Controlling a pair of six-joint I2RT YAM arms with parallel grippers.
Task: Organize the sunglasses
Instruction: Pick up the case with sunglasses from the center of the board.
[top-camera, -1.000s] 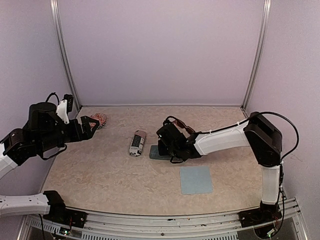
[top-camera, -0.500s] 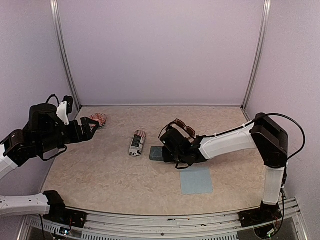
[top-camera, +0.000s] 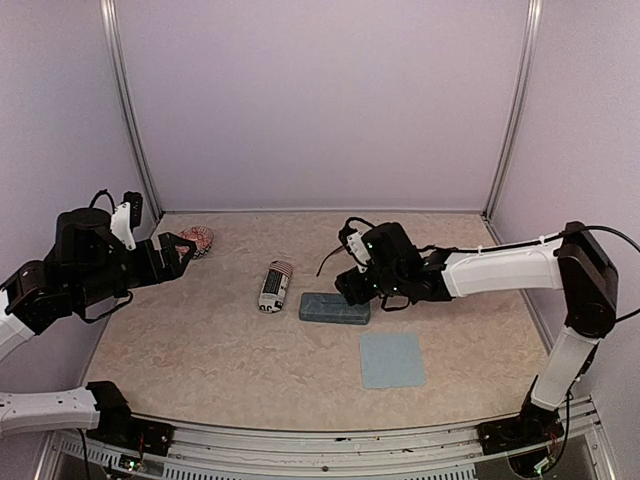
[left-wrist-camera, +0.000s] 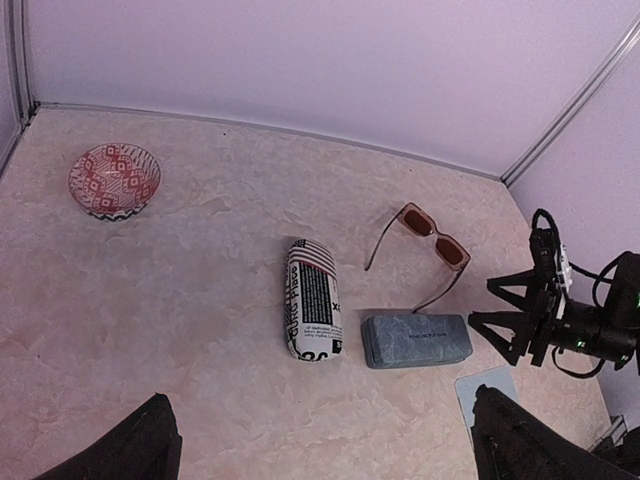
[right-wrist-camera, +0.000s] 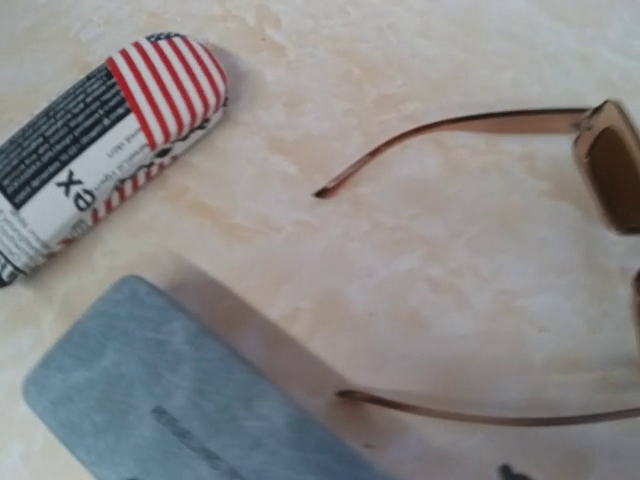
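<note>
Barely underway: sunglasses (left-wrist-camera: 425, 238) are lying unfolded on the counter (left-wrist-camera: 200, 300) beside the closed case (left-wrist-camera: 415, 340), nothing stowed, right tool (left-wrist-camera: 483, 302) and left tool (top-camera: 188, 252) both hanging spread wide, gripping nothing.

L arm (top-camera: 70, 275) sits folded up high over the left edge of the desk (top-camera: 200, 350), forearm pointing in toward the far-left corner. L gripper (top-camera: 186, 252) hangs off the surface, jaws spread wide. On my wrist cam its fingers (left-wrist-camera: 140, 445) sit at the two bottom corners w/ a big gap btwn them. R arm (top-camera: 500, 272) rises from the near-right corner, elbow by the right edge, forearm stretched left to approx mid-desk. R gripper (top-camera: 350, 285) tilts down over the surface, jaws apart, empty.
</note>
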